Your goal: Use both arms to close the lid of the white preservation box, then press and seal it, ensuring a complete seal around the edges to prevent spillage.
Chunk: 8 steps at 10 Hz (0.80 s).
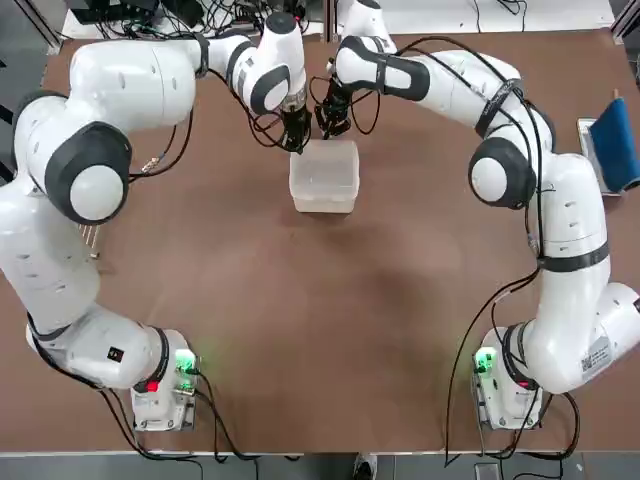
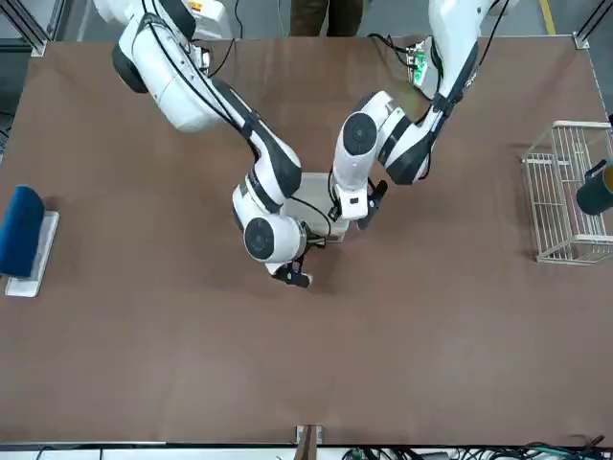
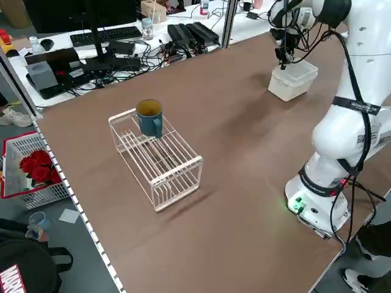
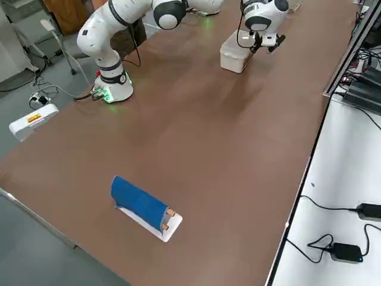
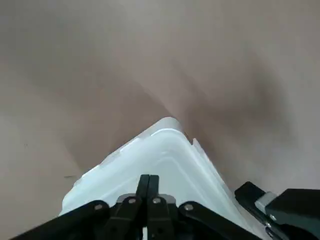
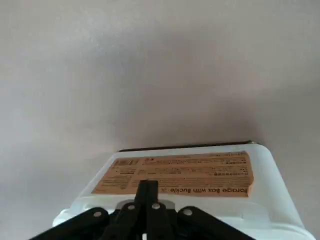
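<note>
Only the right wrist view shows an orange label [image 6: 175,172] on the box's side wall, beneath the closed, empty right gripper [image 6: 148,187]; the left gripper [image 5: 148,185] is likewise closed and empty.

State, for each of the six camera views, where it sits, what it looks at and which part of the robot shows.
Top: overhead; both arms, white preservation box.
Front: across the table; right gripper, left gripper.
Left side: raised; wire rack, mug.
Right side: raised; blue roll.
Left wrist: own shut fingers over the lid.
Right wrist: own shut fingers, orange label.
All six show the box.
</note>
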Motion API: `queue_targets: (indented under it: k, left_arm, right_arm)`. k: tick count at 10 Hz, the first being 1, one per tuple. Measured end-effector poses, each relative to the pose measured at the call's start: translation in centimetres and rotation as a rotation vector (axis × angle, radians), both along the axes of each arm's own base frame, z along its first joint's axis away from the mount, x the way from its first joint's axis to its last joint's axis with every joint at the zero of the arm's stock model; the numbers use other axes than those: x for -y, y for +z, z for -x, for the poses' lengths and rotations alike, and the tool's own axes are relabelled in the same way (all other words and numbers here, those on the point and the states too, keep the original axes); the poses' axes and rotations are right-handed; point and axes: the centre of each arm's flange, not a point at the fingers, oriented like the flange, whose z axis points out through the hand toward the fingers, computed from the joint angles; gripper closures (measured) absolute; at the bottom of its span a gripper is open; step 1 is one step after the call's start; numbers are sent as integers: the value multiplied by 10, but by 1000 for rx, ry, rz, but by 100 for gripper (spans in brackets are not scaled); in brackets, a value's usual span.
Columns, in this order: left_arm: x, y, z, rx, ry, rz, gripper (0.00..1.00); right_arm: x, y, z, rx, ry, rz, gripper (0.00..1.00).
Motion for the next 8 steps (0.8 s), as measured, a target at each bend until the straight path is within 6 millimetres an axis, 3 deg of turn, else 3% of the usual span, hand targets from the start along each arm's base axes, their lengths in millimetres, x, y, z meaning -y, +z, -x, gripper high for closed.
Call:
queue_targets:
  k: [8]
  left_arm:
    - [0, 1, 1, 0, -1, -1, 99]
  right_arm:
    - [-1, -2, 3, -13, -11, 7, 99]
